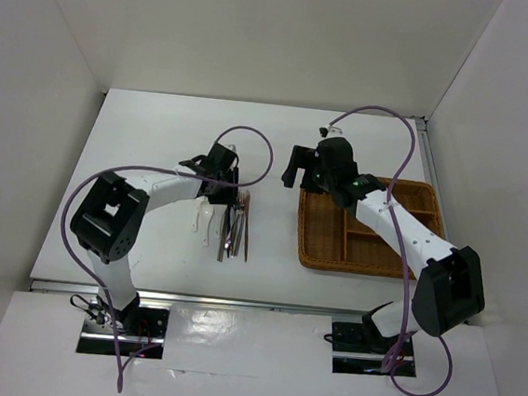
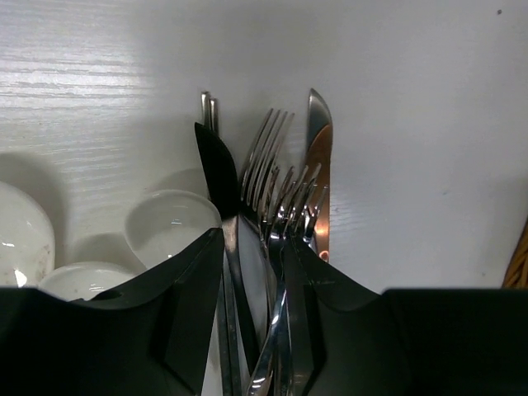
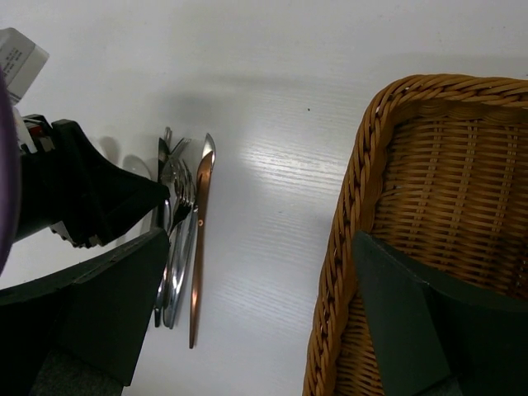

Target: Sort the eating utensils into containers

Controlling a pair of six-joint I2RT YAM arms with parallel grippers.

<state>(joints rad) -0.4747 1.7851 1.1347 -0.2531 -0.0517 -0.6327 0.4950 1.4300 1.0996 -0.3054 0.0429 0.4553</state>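
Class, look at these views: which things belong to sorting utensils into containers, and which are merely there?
Belong: silver forks, white spoons, reddish-brown utensil, wicker tray.
Merely there: purple cables, white table.

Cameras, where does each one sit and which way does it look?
Top external: high above and behind the arms, looking down on the table; both arms, left gripper and right gripper show.
Left wrist: on the left arm, looking along its dark fingers at forks and white spoons.
Right wrist: on the right arm, looking between its wide-open fingers at the wicker tray.
Shared: both wrist views show the forks and the copper-coloured utensil.
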